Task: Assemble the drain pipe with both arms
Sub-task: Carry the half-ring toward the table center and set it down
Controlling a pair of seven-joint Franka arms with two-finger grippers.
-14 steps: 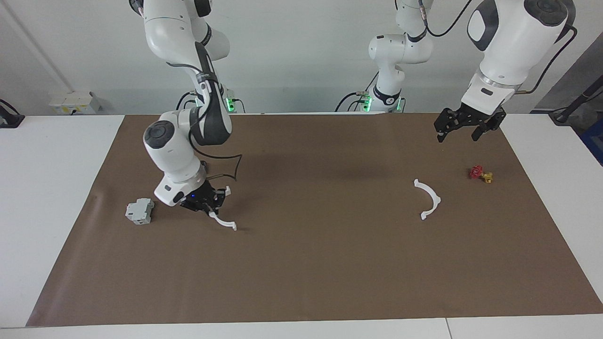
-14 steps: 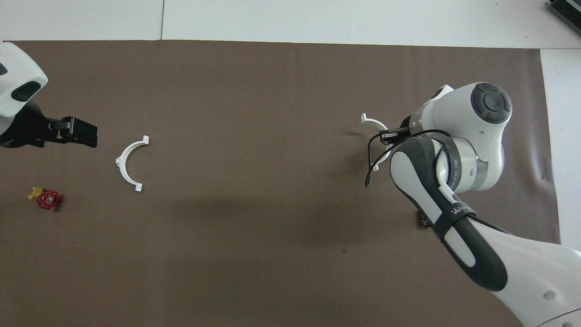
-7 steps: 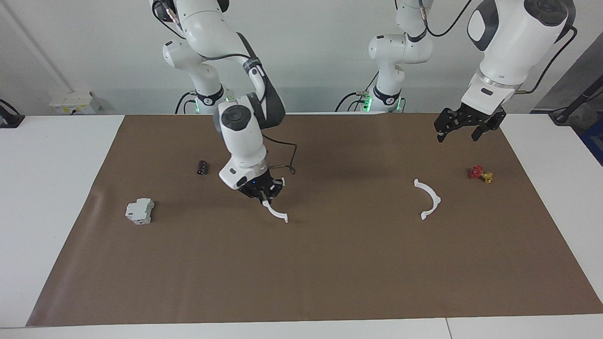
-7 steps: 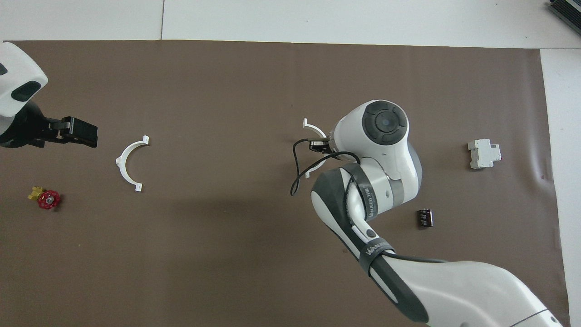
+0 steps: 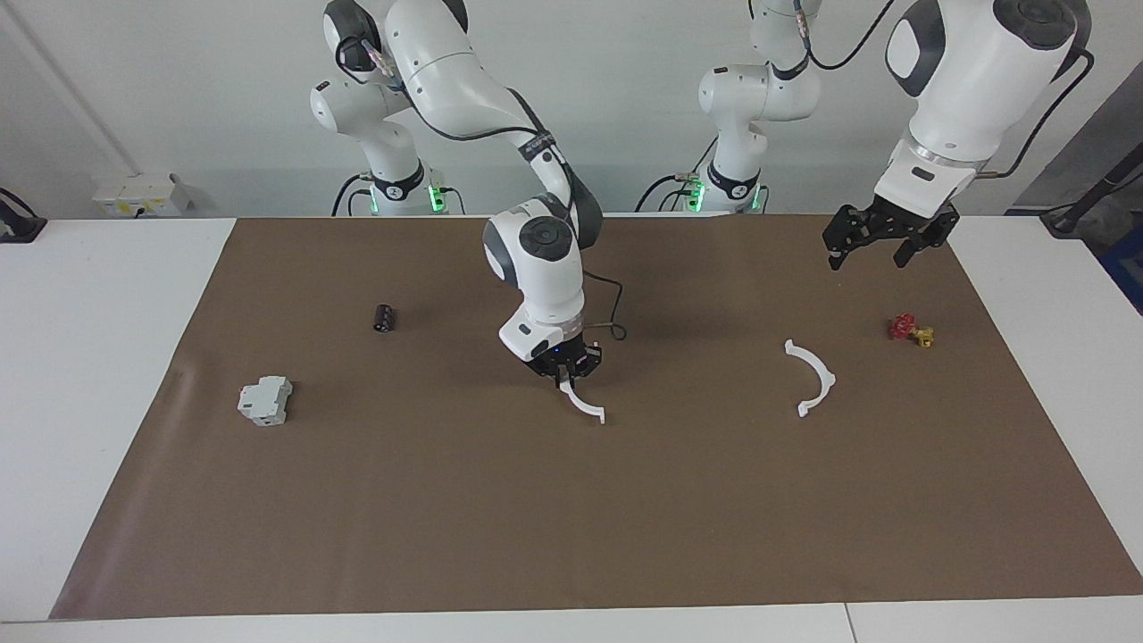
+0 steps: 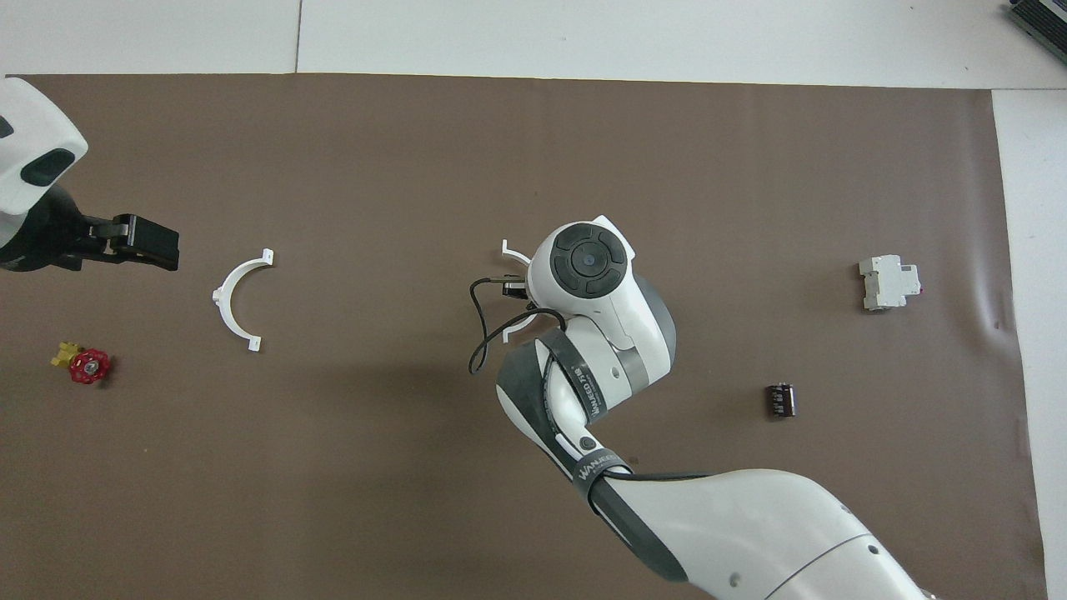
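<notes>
my right gripper (image 5: 564, 369) carries one white half-ring (image 5: 582, 404) clamped mid-mat, bound for its mate (image 5: 813, 379) at three o'clock; left gripper (image 5: 879, 243) waits spread, empty

One half-ring (image 5: 814, 378) lies near the valve piece (image 5: 911, 329), toward the left arm's end.

Two pieces of lettering show, in the overhead view: a dark strap (image 6: 602, 467) wrapped around the right arm (image 6: 583, 375) carries white capitals that begin "WAN"; the rest cannot be made out. A second run of the same white lettering stands on the grey band (image 6: 583, 392) farther along that arm, too slanted to read. Nothing else carries legible text.
</notes>
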